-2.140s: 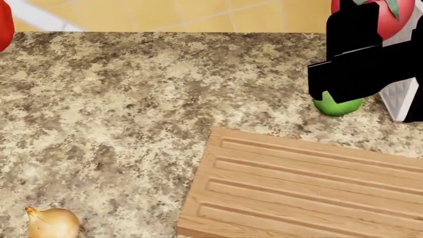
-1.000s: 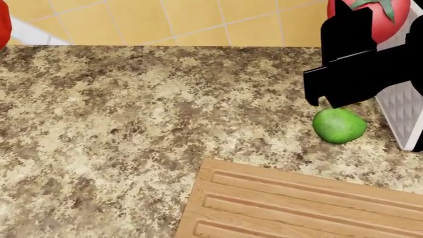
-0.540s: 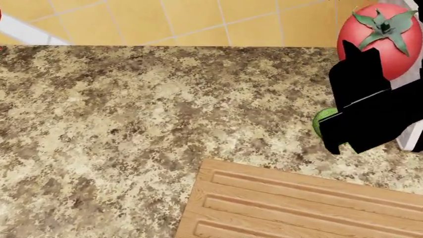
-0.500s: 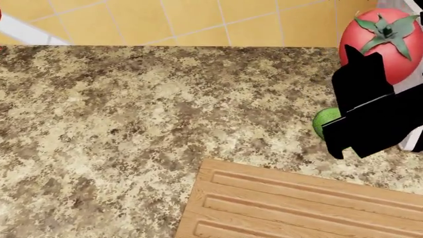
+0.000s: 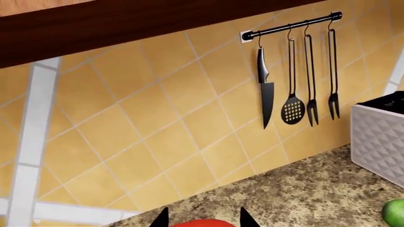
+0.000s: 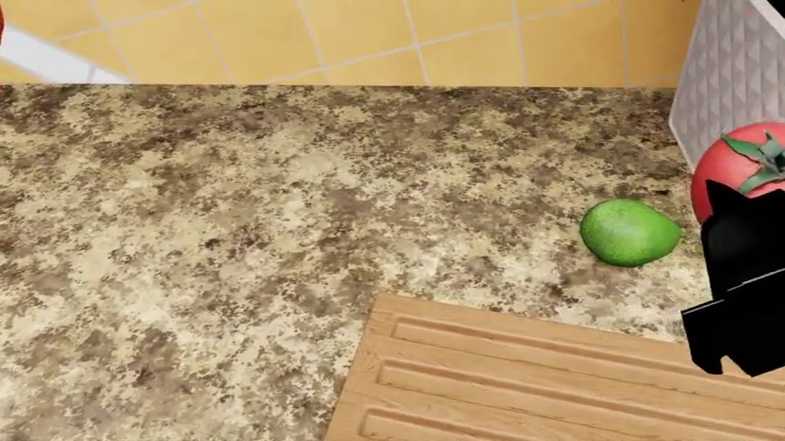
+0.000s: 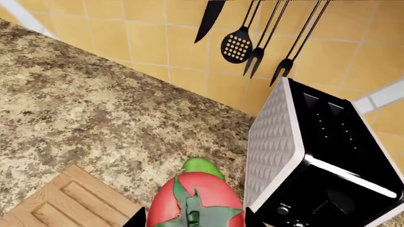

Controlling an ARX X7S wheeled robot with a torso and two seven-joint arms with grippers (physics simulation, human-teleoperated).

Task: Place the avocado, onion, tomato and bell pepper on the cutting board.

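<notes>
1. The cutting board (image 6: 552, 377) lies below and to the left of the right gripper (image 7: 192, 218) and carries no produce (in what shows of it), so no item counts as placed.
2. The tomato (image 7: 194, 201) sits clamped between the right gripper's fingers, raised near the board's far edge; I judge it first to land.
3. The avocado (image 6: 630, 231) rests on the counter just beyond that gripper, untouched.
4. The left gripper (image 5: 200, 218) brackets something red, probably the bell pepper; whether it grips, I cannot tell. No onion is visible.
</notes>
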